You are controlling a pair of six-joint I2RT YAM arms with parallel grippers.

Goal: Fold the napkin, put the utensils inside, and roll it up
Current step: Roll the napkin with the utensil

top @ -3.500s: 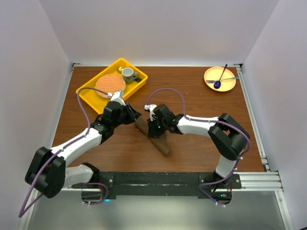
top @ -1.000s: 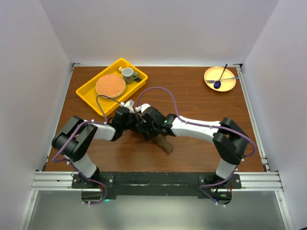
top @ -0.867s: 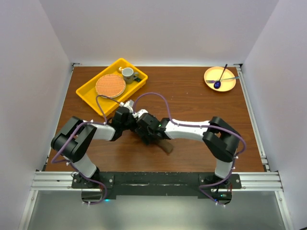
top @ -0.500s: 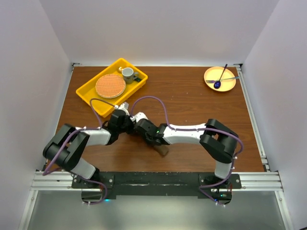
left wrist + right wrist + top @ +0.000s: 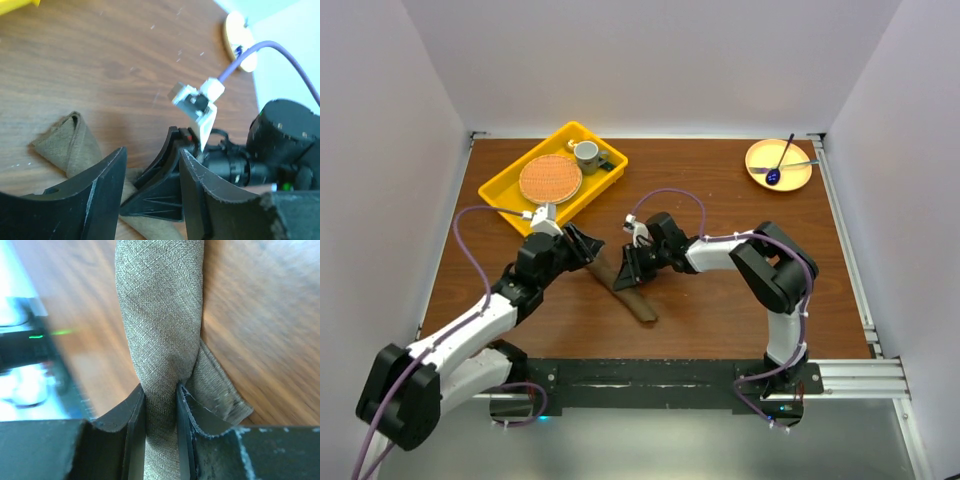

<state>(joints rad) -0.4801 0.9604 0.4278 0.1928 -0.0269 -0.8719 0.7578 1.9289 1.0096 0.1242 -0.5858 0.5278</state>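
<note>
Left gripper (image 5: 152, 151) withdrawn, jaws spread; right gripper (image 5: 161, 392) pinching rolled napkin (image 5: 160, 315).

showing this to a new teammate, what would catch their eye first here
The rolled napkin lies diagonally in the middle of the wooden table, and the right gripper is pinched shut around it. The left gripper hangs open just beside the roll's far end. At the far left stands a yellow tray holding a round orange woven mat and a cup.
</note>
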